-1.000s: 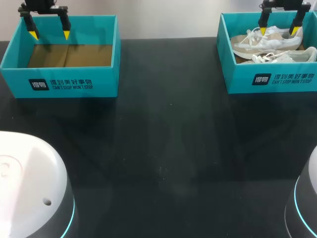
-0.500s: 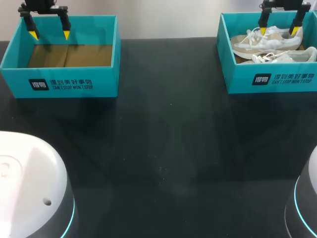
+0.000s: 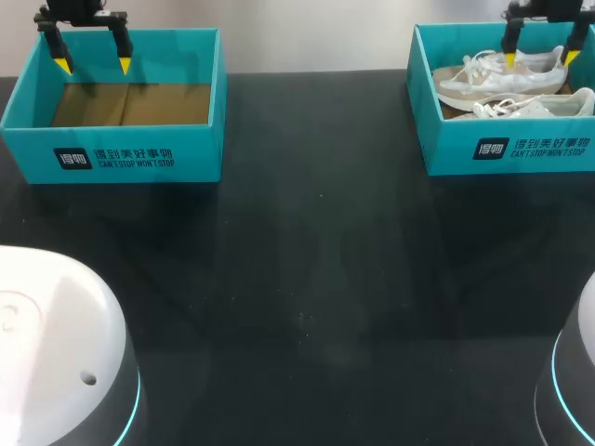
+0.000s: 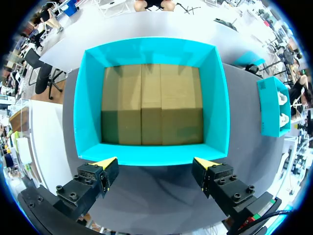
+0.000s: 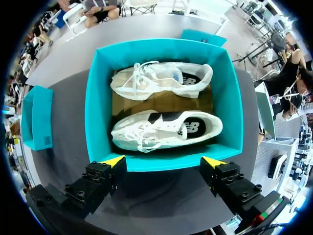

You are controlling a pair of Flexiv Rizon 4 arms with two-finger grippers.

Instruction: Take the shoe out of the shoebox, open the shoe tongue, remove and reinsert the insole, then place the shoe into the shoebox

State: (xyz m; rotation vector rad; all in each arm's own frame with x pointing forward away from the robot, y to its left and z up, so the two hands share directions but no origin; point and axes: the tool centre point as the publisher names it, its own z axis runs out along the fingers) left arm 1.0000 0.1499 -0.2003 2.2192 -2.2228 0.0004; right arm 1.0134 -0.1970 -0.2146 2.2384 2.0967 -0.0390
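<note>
Head view, left tool (image 3: 93,67): it is being held at the upper left of the frame, over the back part of the empty shoebox (image 3: 112,158); its yellow-tipped fingers are being held apart, with nothing gripped.
Head view, right tool (image 3: 539,58): it is being held at the upper right of the frame, above the far shoe (image 3: 493,74); its fingers are being held apart and the shoe is not being clamped.
Head view, full shoebox (image 3: 507,149): it is being carried by the dark surface (image 3: 307,279) at the upper right. Both white shoes are lying inside it soles down, toes towards the left of the frame, with the near shoe (image 3: 530,105) closest to the front wall.
Left wrist view, left tool (image 4: 155,164): its fingers are being shown wide apart, with the near wall of the empty shoebox (image 4: 88,98) just ahead of the tips. Only a brown cardboard floor (image 4: 151,105) is being shown inside.
Right wrist view, right tool (image 5: 164,160): its fingers are being shown wide apart, gripping nothing, with the near wall of the full shoebox (image 5: 98,107) just ahead of the tips.
Right wrist view, shoes: the near shoe (image 5: 166,129) is lying just beyond that wall. The far shoe (image 5: 161,78) is lying against the opposite wall, with brown cardboard showing between them.
</note>
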